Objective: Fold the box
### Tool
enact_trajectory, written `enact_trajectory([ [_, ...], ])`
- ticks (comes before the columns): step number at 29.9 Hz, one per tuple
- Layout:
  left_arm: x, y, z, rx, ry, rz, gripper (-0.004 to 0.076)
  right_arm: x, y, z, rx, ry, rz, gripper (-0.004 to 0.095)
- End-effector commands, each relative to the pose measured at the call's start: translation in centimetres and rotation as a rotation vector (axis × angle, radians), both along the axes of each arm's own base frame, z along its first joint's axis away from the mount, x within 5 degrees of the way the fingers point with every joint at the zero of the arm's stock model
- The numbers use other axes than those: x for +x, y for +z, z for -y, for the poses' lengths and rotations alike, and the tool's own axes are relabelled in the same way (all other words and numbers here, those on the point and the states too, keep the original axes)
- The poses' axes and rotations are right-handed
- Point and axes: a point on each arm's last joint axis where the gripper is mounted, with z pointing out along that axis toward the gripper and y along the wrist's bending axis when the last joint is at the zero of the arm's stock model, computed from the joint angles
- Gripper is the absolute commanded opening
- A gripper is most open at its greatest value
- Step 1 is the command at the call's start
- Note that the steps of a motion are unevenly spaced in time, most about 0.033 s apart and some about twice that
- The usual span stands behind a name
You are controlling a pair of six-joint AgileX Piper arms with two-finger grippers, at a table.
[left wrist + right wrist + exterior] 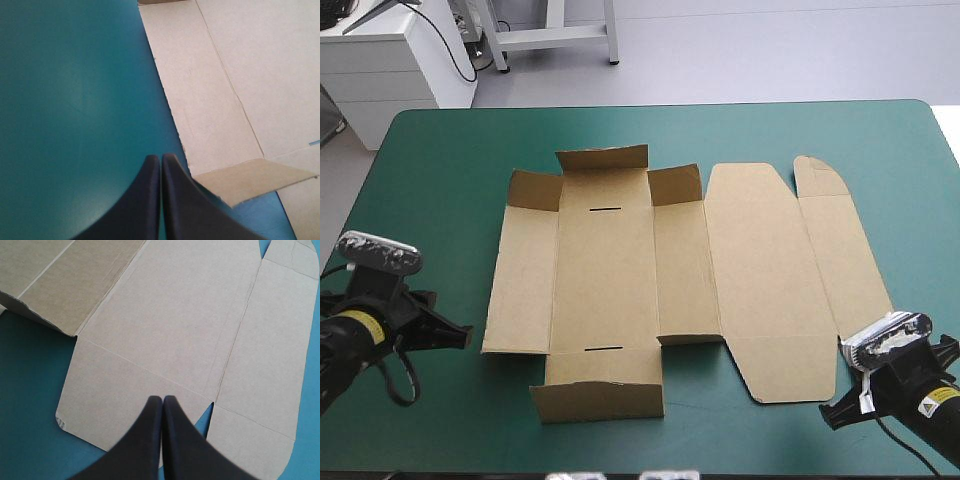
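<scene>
1. The left gripper (463, 336) is sitting over the teal-green cover (430, 170), just beside the box's left edge and close to its near corner. Its black fingers (147, 195) are pressing together into one point, gripping nothing.
2. The brown box (620, 265) is lying unfolded, mostly flat, mid-table.
3. The right gripper (832, 416) is sitting at the box's near right corner, its fingers likewise closed tight with nothing between them.

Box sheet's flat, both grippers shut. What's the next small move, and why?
Probably open the left gripper and ease it to the left edge of the flat brown cardboard box: that side panel lies just beside its shut black fingers, and nothing is tucked yet. The right gripper is shut too.
</scene>
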Motion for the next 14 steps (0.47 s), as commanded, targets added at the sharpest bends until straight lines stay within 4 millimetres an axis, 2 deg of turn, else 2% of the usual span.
enact_trajectory([
  [1,2.4,0.7,1.0,0.009,-0.007,0.044,0.0017,0.3,1.2,0.0,0.013,-0.014,0.077,-0.0015],
  [8,6.0,-1.4,3.0,0.039,-0.041,-0.068,0.002,0.3,1.1,0.0,0.013,-0.013,0.072,-0.0015],
  [11,6.9,-2.3,3.7,0.006,-0.096,-0.131,0.002,0.3,1.1,0.0,0.013,-0.013,0.072,-0.0015],
  [14,7.8,-2.9,3.5,-0.063,-0.14,-0.18,0.002,0.3,1.1,0.0,0.013,-0.013,0.072,-0.0015],
])
